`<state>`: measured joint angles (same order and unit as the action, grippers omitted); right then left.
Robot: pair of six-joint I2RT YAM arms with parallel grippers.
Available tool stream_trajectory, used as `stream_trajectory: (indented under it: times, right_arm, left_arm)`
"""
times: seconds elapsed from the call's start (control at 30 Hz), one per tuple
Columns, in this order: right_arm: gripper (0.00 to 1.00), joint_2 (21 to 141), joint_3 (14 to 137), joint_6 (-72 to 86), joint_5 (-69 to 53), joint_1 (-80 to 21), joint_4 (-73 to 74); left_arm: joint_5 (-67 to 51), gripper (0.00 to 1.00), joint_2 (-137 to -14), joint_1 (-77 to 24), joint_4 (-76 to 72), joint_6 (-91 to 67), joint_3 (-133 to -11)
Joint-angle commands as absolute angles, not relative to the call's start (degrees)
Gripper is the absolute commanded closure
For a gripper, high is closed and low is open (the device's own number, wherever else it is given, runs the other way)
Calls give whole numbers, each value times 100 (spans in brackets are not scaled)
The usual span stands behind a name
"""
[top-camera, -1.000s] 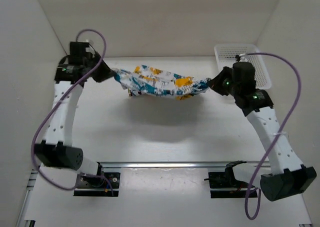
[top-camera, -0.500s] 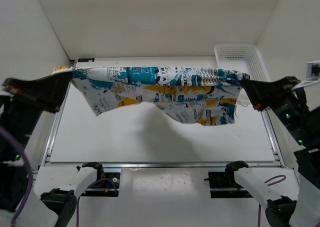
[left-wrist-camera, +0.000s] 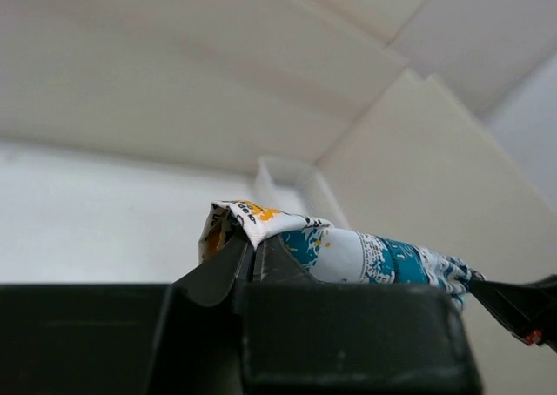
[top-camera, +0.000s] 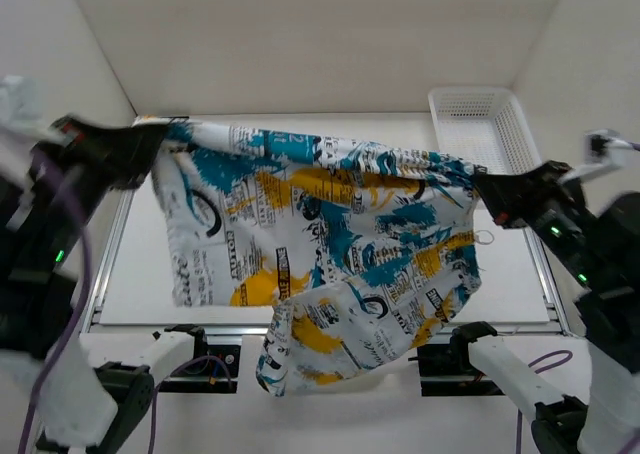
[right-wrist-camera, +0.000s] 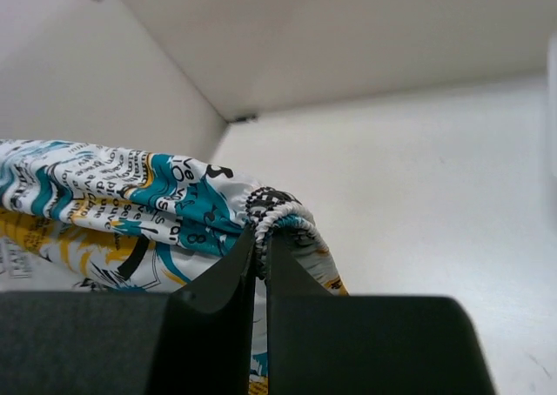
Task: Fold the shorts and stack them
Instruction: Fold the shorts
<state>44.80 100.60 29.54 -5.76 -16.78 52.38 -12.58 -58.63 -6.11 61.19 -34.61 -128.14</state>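
1 pair of shorts (top-camera: pixel 330 244) is held spread in the air above the table (top-camera: pixel 510 274). Its top edge is pinched at 2 corners: L gripper (top-camera: pixel 160 152) clenched on the L corner, R gripper (top-camera: pixel 482 186) on the R. 1 white mesh basket (top-camera: pixel 500 124) is seen behind the R gripper.

Bench (top-camera: pixel 510 274): white, matte, flat, with a metal rail (top-camera: pixel 180 327) along the 6 o'clock edge.
On it: one white mesh basket (top-camera: pixel 485 124), upright, at 1 o'clock, apparently close against the right wall.
Left arm mount (top-camera: pixel 190 359) at 7 o'clock and right arm mount (top-camera: pixel 450 354) at 5 o'clock.
Centre to 6 o'clock is hidden behind the shorts (top-camera: pixel 330 244).
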Motion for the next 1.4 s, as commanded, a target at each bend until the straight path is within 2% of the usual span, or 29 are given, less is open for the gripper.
stream_trajectory:
  times: [0.0,0.17,0.3,0.33,0.43,0.57,0.7,0.83,1.07,1.2,1.23,1.37]
  right_arm:
    - [100,4939,9058,2751,571,-1635,5257]
    - [100,5745,7754,2698,939,-1635,4256]
    - [100,6844,7225,2575,1203,-1635,3412]
    - [100,7430,7225,2575,1204,-1635,3193]
    - [100,8704,7697,2522,1266,-1583,3015]
    - [100,10096,8796,2347,1205,-1521,3023]
    - [100,11281,9841,2347,792,-1468,3163]
    - [100,11961,10862,2504,458,-1416,3375]
    - [100,12068,11242,2558,79,-1415,3489]
    - [100,11778,10855,2558,0,-1415,3542]
    - [100,11699,10767,2558,0,-1415,3542]
    - [100,11120,10276,2558,-70,-1354,3542]
  left_arm:
    - [-571,90,-6933,-571,5968,-3173,-12166]
    - [-1089,90,-8154,-185,5635,-2752,-11049]
    - [-827,90,-9463,-132,5695,-2400,-11021]
    - [-774,90,-10031,-80,5808,-2260,-11239]
    - [-571,90,-10852,-27,6125,-2197,-11714]
    - [-334,90,-12117,79,6468,-2136,-12969]
    - [-220,90,-12646,193,6363,-2136,-13727]
    - [-220,90,-13113,412,6416,-2258,-14518]
    - [-422,90,-12702,598,6311,-2259,-14433]
    - [-501,90,-11256,309,6424,-2259,-13108]
    - [-571,90,-10911,229,6329,-2407,-12269]
    - [-1019,90,-9319,-131,6030,-2601,-10304]
